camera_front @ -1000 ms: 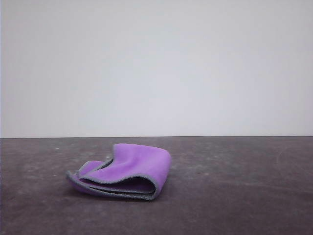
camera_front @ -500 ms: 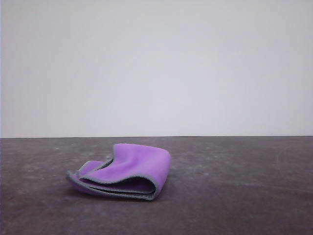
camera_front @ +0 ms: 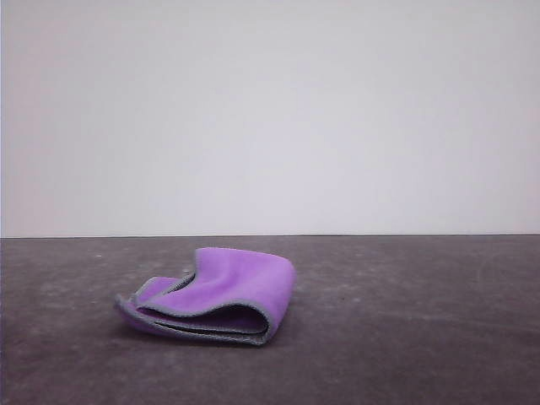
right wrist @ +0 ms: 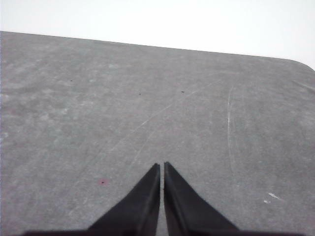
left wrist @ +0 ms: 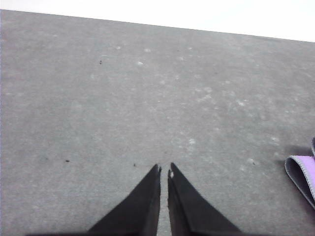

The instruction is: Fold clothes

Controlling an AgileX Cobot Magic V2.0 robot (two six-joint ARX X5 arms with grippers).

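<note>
The cloth lies folded, purple outside (inner layers hidden), on the table; left gripper and right gripper closed, empty.

Bare test-bench setting, lab-like. Dark grey matte table, surface scuffed, pale speckles and fine scratches visible in wrist views. Plain white wall behind table's far edge. Exact kind of room cannot be told.
</note>
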